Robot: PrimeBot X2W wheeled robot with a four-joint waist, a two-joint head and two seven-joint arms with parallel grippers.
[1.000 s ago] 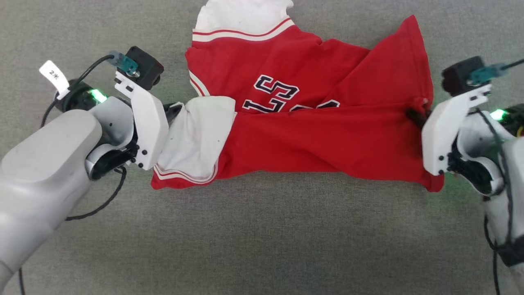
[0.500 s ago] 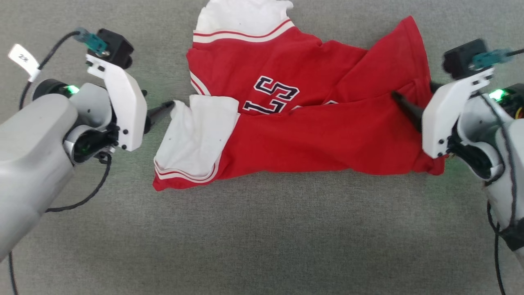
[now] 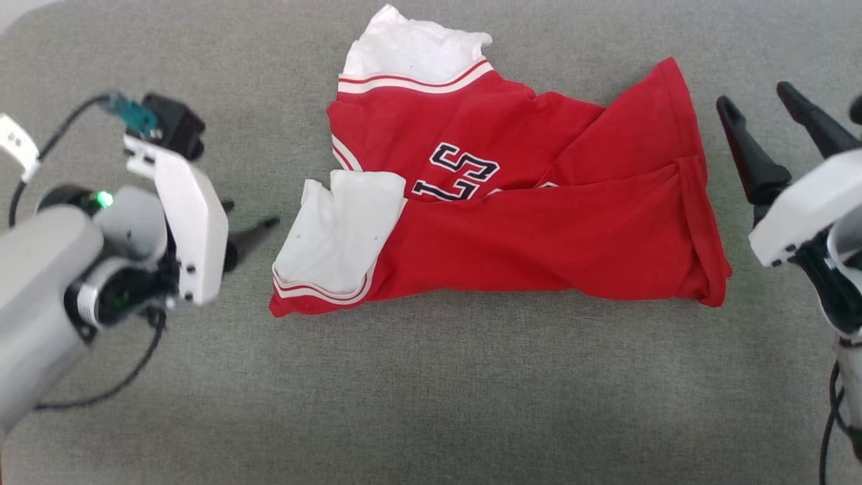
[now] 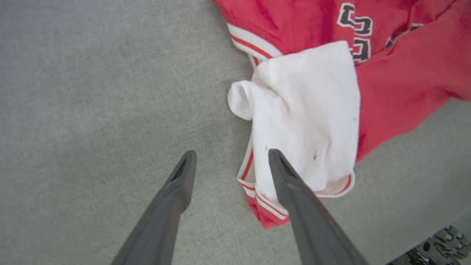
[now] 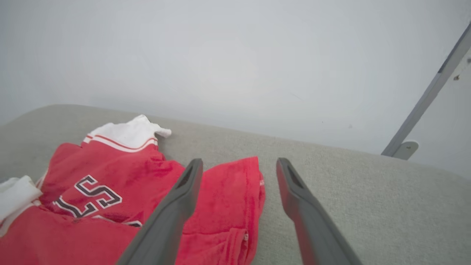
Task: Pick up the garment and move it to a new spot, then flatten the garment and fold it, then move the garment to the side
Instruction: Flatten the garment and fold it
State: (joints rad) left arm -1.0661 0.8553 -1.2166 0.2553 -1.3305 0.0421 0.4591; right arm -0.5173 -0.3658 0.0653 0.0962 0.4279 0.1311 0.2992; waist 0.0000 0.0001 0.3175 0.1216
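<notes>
Bright even light; faint shadow under garment (image 3: pixel 539 236); slight motion blur

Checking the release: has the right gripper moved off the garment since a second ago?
Yes. Against the garment, the right gripper has drawn back rightward off the edge it pinched, and now stands open, clear of it.

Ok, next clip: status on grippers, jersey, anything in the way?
Left gripper: jaws open, beside white sleeve, holding nothing. Right gripper: jaws open, apart from the red edge. Folded garment lies on grey surface, print half covered. No obstruction seen.
</notes>
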